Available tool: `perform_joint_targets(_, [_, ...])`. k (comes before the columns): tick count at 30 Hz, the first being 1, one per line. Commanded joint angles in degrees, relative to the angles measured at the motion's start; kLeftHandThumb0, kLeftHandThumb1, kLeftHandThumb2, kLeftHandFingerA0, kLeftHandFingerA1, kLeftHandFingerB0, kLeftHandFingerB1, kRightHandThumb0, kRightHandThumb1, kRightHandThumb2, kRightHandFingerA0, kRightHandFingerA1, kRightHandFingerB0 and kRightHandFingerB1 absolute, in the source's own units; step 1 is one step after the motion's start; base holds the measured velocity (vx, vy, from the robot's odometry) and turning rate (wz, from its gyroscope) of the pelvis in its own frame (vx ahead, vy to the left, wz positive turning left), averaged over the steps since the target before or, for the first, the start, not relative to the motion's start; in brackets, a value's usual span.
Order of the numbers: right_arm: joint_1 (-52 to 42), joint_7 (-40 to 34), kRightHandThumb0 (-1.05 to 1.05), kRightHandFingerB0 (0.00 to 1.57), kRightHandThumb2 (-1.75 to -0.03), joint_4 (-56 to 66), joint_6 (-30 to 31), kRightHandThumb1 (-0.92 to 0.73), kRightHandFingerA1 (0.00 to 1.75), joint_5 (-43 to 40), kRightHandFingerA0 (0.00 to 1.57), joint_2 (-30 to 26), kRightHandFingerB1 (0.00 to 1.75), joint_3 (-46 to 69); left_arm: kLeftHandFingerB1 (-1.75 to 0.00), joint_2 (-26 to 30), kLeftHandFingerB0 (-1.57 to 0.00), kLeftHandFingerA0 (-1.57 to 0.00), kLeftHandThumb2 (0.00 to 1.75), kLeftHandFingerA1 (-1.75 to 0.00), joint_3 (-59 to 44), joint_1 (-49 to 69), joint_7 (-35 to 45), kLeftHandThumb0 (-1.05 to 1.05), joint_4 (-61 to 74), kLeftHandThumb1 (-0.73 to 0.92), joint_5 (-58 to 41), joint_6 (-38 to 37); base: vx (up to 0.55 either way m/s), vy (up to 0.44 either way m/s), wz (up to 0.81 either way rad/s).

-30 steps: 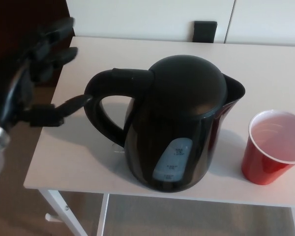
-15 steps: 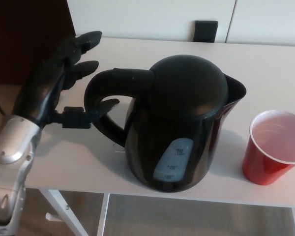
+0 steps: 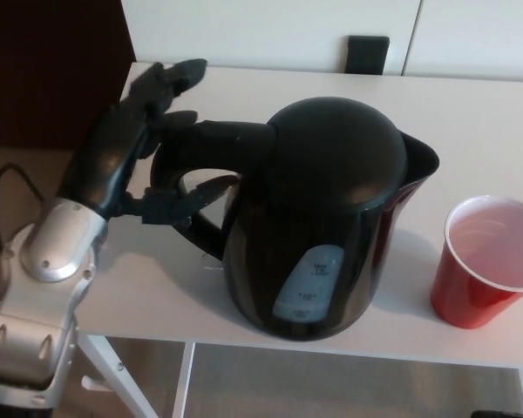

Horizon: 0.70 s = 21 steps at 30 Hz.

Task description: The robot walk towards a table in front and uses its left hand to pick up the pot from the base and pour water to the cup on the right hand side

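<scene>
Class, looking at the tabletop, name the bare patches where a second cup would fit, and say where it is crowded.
Free: the far right of the table, behind the red cup, and the strip behind the kettle. Crowded: the left edge, where the left robot hand reaches round the kettle handle.

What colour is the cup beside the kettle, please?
Red outside, white rim, in the head view: cup.
</scene>
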<state>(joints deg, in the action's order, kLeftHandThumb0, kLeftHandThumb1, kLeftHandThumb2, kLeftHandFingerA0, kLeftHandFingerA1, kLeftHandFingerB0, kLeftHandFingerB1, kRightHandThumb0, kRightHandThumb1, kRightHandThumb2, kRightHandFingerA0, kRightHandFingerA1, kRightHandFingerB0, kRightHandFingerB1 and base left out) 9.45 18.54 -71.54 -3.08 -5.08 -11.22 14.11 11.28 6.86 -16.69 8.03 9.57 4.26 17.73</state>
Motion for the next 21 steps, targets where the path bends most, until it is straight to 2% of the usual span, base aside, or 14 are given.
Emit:
perform_joint_targets(1, [0.18,-0.40,-0.41,0.74,-0.76,-0.12,0.57,-0.26,0.82,-0.82,0.74,-0.48,0.80,0.53,-0.30,-0.04,-0.26,-0.48,0.55,-0.40,1.67,-1.84,-1.48,-0.45,-3.15,0.50,3.61,-0.88,0.00,0.000,0.00])
perform_joint_targets(10, [-0.04,0.13,-0.46,0.75,-0.74,0.29,0.40,-0.31,0.80,-0.95,0.74,-0.61,0.80,0.80,-0.31,-2.42,-0.26,-0.52,0.54,-0.42,1.61,-3.11,-2.13,-0.46,-11.79,0.48,2.75,-4.82,0.00,0.000,0.00])
perform_joint_targets(11, [0.21,-0.14,-0.45,0.75,-0.88,0.35,0.69,-0.23,0.83,-1.13,0.74,-0.57,0.83,0.97,-0.30,-2.43,-0.25,-0.53,0.55,-0.41,1.58,-3.25,-2.22,-0.46,-12.51,0.49,3.01,-5.05,0.00,0.000,0.00])
perform_joint_targets(12, [0.39,-0.36,-0.45,0.75,-0.88,0.39,0.88,-0.23,0.83,-1.25,0.74,-0.53,0.83,1.09,-0.30,-2.37,-0.25,-0.53,0.55,-0.41,1.59,-3.33,-2.28,-0.46,-12.83,0.49,3.18,-5.03,0.00,0.000,0.00])
perform_joint_targets(13, [0.74,-0.31,-0.43,0.73,-0.78,0.53,0.96,-0.28,0.83,-1.39,0.72,-0.49,0.81,1.20,-0.30,-2.31,-0.25,-0.51,0.55,-0.40,1.48,-3.64,-2.33,-0.44,-13.34,0.50,3.33,-4.67,0.00,0.000,0.00])
perform_joint_targets(19, [2.04,-0.09,-0.45,0.74,-0.75,0.49,1.41,-0.30,0.83,-1.44,0.75,-0.62,0.79,1.34,-0.30,-2.06,-0.24,-0.47,0.56,-0.40,0.69,-4.52,-1.70,-0.42,-14.23,0.53,2.78,-3.77,0.00,0.000,0.00])
perform_joint_targets(21, [2.12,0.26,-0.47,0.73,-0.75,0.32,1.40,-0.32,0.82,-1.32,0.71,-0.79,0.79,1.22,-0.30,-1.70,-0.24,-0.48,0.56,-0.39,0.69,-4.50,-1.39,-0.43,-14.20,0.53,2.90,-3.73,0.00,0.000,0.00])
